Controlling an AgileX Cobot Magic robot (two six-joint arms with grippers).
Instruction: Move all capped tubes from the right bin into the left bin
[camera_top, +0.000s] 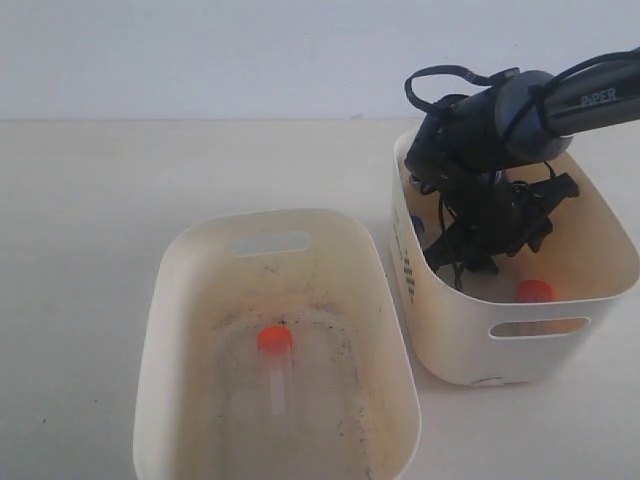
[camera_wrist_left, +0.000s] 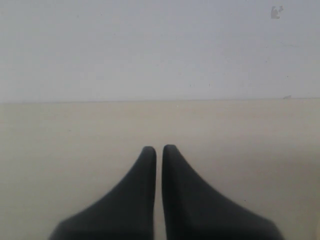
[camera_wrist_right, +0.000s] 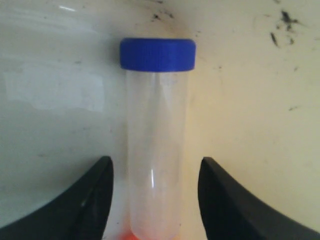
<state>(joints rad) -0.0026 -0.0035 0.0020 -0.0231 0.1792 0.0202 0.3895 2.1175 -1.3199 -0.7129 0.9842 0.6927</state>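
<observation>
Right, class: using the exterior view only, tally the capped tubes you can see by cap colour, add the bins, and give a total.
Orange-capped tubes: 2
Blue-capped tubes: 1
Cream bins: 2
Total: 5

The worktop (camera_top: 80, 250) is flat, with a matte, pale cream surface. In the exterior view you see it run back to a plain wall (camera_top: 250, 50). The wall is a uniform pale grey-white. You find the join between the two as a straight horizontal line. The left wrist view shows you the same join, and a small dark mark (camera_wrist_left: 275, 12) high on the wall. Lighting is soft and even, and the worktop carries a faint warm tint.
</observation>
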